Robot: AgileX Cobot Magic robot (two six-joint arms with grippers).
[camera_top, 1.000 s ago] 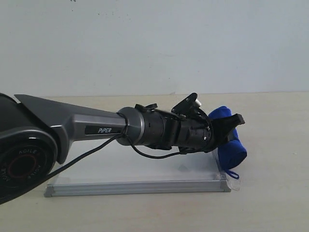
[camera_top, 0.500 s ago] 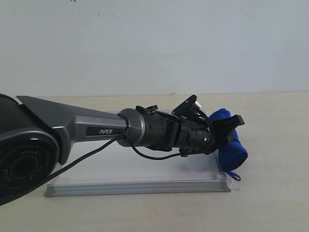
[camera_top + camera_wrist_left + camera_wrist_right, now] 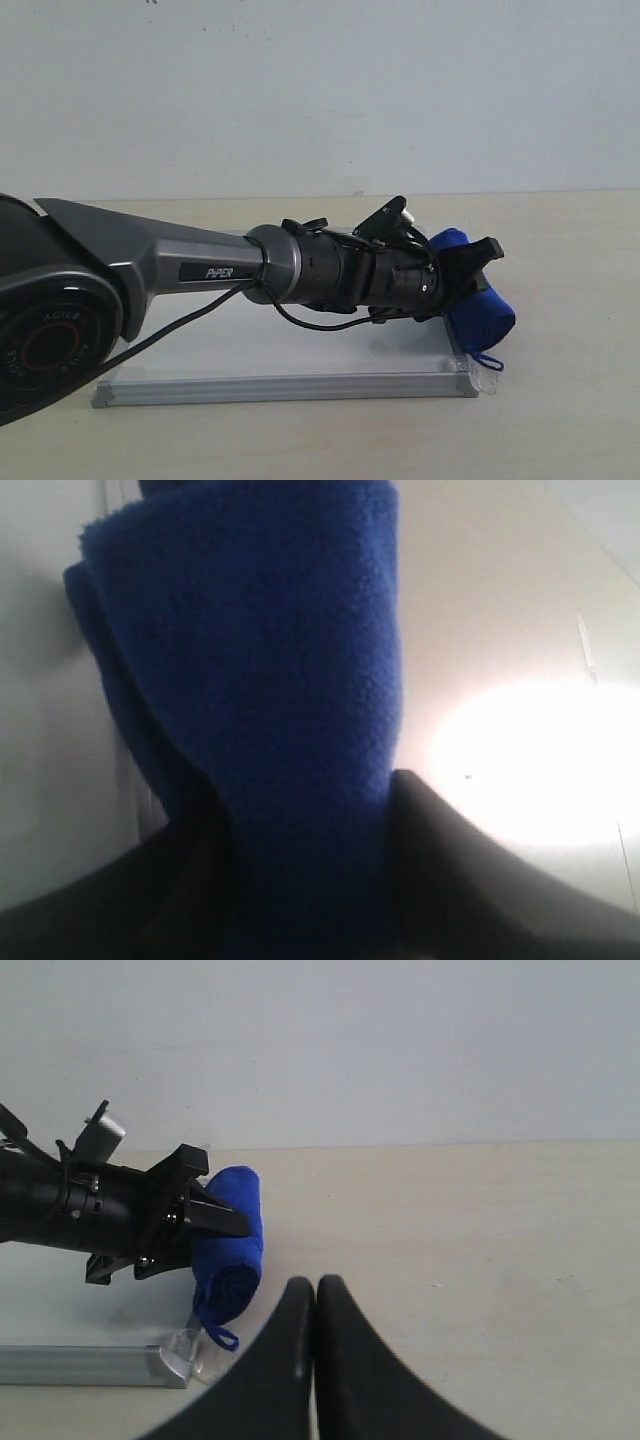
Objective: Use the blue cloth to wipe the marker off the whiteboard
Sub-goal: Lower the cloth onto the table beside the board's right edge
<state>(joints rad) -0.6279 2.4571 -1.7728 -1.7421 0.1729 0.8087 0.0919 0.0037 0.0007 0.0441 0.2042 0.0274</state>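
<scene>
Left arm reaches low across the whiteboard [image 3: 290,386] to its right edge. Left end effector [image 3: 468,275] straddles the blue cloth [image 3: 485,315]; the roll fills the gap between the 2 fingers [image 3: 470,880], but I cannot tell whether they clamp it or sit slack. The cloth lies along the board's right frame, partly over the counter [image 3: 570,400], with its loop [image 3: 487,361] by the near corner. Right end effector [image 3: 316,1295] sits well apart over bare counter, closed on nothing.

The blue cloth [image 3: 485,315] between the fingers [image 3: 478,252] looks fuzzy, matt. The whiteboard [image 3: 300,387] frame is smooth grey metal.
</scene>
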